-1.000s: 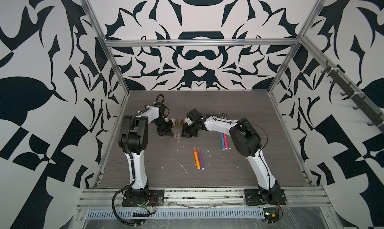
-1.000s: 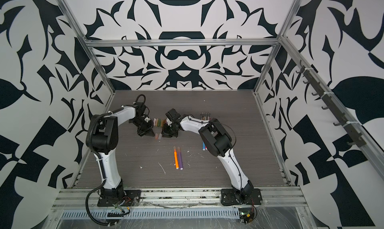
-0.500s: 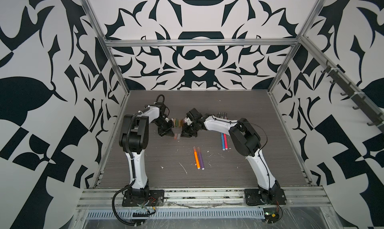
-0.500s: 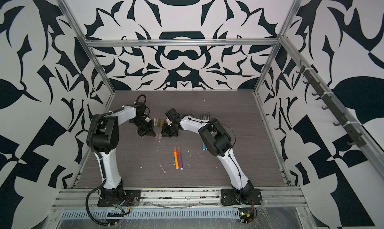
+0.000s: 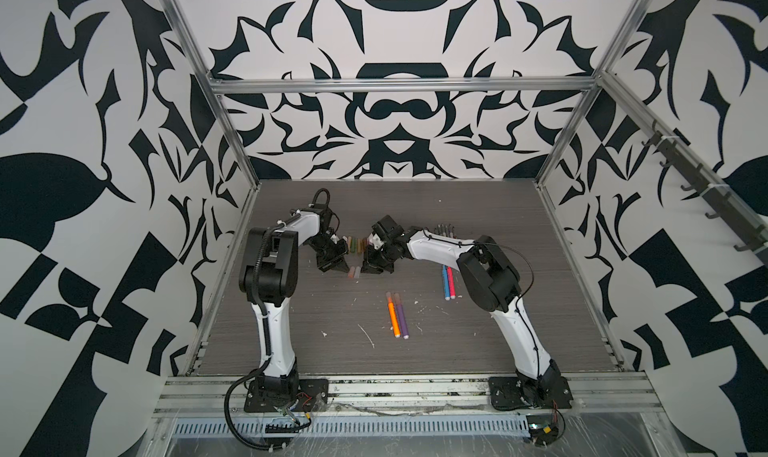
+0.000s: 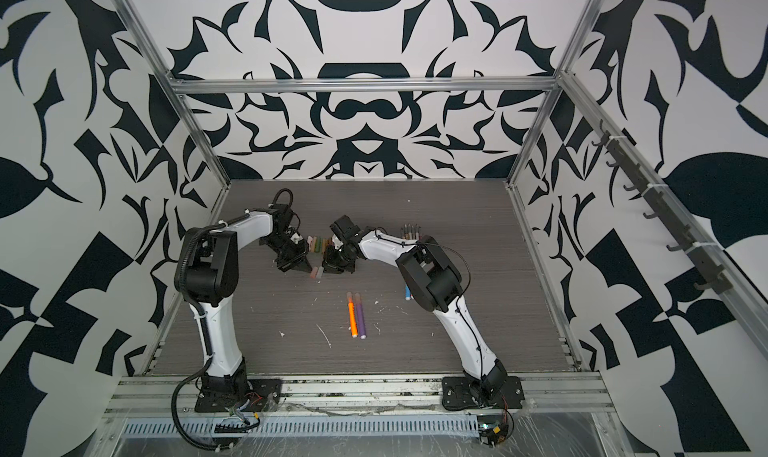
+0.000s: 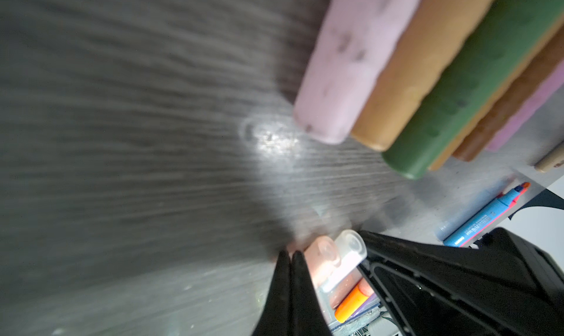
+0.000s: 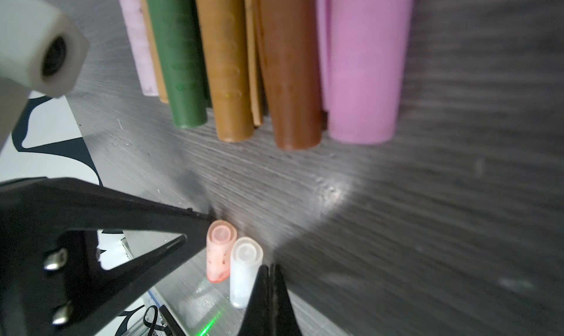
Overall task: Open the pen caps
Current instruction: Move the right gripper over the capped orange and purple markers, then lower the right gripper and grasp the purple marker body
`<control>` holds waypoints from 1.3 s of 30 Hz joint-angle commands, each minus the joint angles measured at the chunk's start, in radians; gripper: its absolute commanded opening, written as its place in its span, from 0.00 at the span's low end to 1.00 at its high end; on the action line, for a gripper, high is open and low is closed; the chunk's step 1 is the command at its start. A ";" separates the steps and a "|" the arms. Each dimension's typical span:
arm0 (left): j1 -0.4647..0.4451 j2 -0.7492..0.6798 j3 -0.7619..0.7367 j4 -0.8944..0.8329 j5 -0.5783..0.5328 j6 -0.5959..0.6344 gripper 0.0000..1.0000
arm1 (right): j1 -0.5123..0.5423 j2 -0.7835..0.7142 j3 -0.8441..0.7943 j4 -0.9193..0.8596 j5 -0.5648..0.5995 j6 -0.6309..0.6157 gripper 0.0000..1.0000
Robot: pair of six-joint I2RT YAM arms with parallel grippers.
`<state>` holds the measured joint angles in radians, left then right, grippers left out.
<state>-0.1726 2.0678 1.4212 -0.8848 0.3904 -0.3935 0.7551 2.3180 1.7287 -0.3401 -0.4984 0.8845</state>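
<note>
Two short translucent pen caps lie side by side on the table, one peach [image 8: 219,252] and one clear [image 8: 244,270]; both top views show them as a small pair [image 5: 354,273] [image 6: 317,273]. My left gripper [image 5: 340,268] [image 7: 290,255] is shut and empty, its tip right beside the peach cap [image 7: 323,258]. My right gripper [image 5: 368,270] [image 8: 270,268] is shut and empty against the clear cap's other side. Just behind lies a tight row of coloured caps [image 5: 357,245]: pink [image 8: 137,44], green [image 8: 183,59], tan [image 8: 229,75], brown [image 8: 293,75], lilac [image 8: 360,75].
An orange pen [image 5: 392,313] and a purple pen [image 5: 401,315] lie mid-table. A blue pen [image 5: 445,282] and a pink pen [image 5: 451,282] lie under the right arm. Several thin pens [image 5: 444,230] sit behind it. White scraps dot the front of the table.
</note>
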 commanded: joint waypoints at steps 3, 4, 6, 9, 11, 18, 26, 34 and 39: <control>-0.001 0.032 -0.021 -0.018 -0.066 0.012 0.00 | -0.005 -0.041 0.002 -0.042 0.034 -0.037 0.00; 0.002 0.022 -0.028 -0.017 -0.069 0.012 0.00 | -0.012 -0.058 -0.008 -0.051 0.044 -0.053 0.00; 0.008 0.010 -0.040 -0.014 -0.067 0.012 0.00 | -0.024 -0.099 -0.028 -0.078 0.066 -0.091 0.00; 0.008 0.000 -0.049 -0.017 -0.063 0.017 0.00 | -0.045 -0.191 -0.071 -0.137 0.115 -0.175 0.00; 0.008 0.003 -0.055 -0.013 -0.059 0.018 0.00 | -0.055 -0.276 -0.107 -0.186 0.157 -0.242 0.00; 0.005 0.015 -0.047 -0.011 -0.049 0.012 0.00 | -0.058 -0.467 -0.217 -0.373 0.227 -0.404 0.17; -0.001 0.026 -0.028 -0.022 -0.050 0.013 0.00 | -0.033 -0.569 -0.360 -0.382 0.212 -0.388 0.22; -0.005 0.026 -0.023 -0.028 -0.047 0.012 0.00 | 0.014 -0.569 -0.403 -0.370 0.211 -0.362 0.22; -0.016 0.027 -0.024 -0.025 -0.042 0.004 0.00 | 0.030 -0.567 -0.414 -0.372 0.215 -0.357 0.23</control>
<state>-0.1768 2.0563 1.4033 -0.8761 0.3935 -0.3893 0.7773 1.7737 1.3262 -0.7063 -0.3004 0.5205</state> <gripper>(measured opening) 0.044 0.230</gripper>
